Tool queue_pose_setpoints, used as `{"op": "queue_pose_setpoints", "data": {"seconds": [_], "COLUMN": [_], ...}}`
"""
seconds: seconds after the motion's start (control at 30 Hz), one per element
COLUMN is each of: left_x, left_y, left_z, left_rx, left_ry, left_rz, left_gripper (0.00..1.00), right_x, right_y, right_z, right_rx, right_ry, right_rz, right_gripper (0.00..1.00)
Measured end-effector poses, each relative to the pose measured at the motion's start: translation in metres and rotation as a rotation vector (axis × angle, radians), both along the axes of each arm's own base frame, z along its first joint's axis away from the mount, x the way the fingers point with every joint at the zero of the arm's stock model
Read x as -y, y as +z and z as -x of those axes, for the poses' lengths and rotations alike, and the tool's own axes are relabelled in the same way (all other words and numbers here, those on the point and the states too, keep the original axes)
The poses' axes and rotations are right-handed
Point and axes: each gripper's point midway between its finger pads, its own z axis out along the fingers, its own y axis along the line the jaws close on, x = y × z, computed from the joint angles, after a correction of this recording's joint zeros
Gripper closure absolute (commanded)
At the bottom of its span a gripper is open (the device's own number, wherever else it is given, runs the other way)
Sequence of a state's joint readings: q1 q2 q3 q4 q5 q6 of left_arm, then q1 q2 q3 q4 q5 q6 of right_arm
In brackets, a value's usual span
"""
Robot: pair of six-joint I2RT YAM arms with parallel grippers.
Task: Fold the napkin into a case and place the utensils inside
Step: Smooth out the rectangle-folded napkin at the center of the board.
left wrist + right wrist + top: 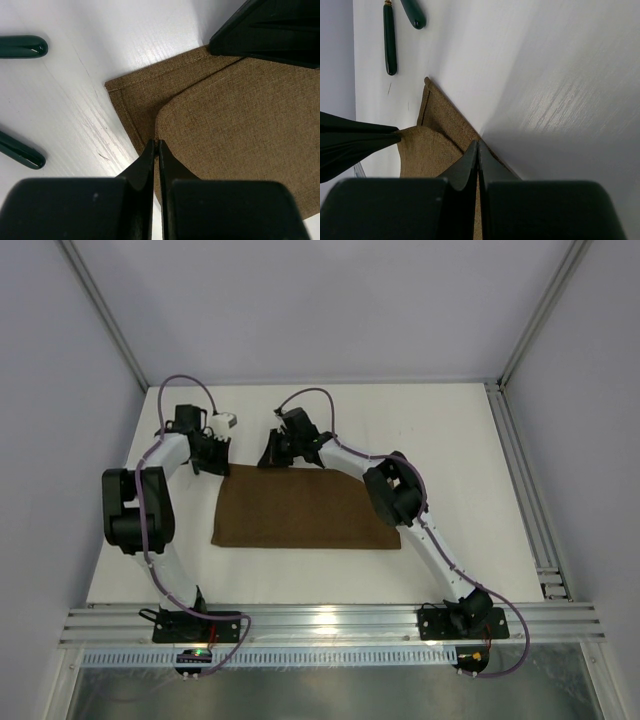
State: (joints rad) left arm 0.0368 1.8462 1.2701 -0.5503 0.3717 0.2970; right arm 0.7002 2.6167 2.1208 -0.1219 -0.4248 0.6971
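The brown napkin [300, 515] lies on the white table as a wide rectangle, its top layer lifted along the far edge. My left gripper [212, 462] is shut on the far-left corner of that layer [157, 142]. My right gripper [277, 455] is shut on the far edge a little to the right [477, 142]. Below the held layer, the bottom layer's hemmed corner [120, 95] lies flat. The utensils show only as two dark handles [20, 46] [20, 150] on the table just past the napkin, also seen in the right wrist view [390, 40] [414, 14]. No case is in view.
Aluminium rails run along the table's right side [520, 480] and near edge [330, 625]. Pale walls enclose the table on the left, back and right. Both arms reach to the back left, close together.
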Motion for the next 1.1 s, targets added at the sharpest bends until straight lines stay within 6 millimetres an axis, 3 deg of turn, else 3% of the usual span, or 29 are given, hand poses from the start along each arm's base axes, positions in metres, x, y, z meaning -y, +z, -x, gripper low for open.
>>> {"op": "queue_pose_setpoints", "data": {"seconds": [0.2,0.6,0.77,0.93,1.1], "left_x": [0.004,0.006,0.004,0.002,-0.001], "left_y": [0.012,0.039,0.023,-0.004,-0.01], "left_z": [-0.004,-0.038,-0.053,-0.052,-0.047], "left_rx": [0.029,0.12,0.095,0.021,-0.007], "left_ry": [-0.003,0.006,0.018,0.038,0.045], "left_rz": [0.023,0.045,0.04,0.03,0.016], "left_gripper": [1.0,1.0,1.0,1.0,1.0], "right_x": [0.0,0.0,0.001,0.008,0.032], "right_y": [-0.001,-0.001,-0.001,0.006,0.033], "right_z": [0.0,0.001,0.002,0.001,-0.006], "right_rx": [0.0,0.009,0.021,0.053,0.105], "right_ry": [0.0,0.01,0.02,0.015,-0.02], "right_rz": [0.005,0.013,0.02,0.062,0.123], "right_gripper": [0.97,0.97,0.95,0.72,0.65]}}
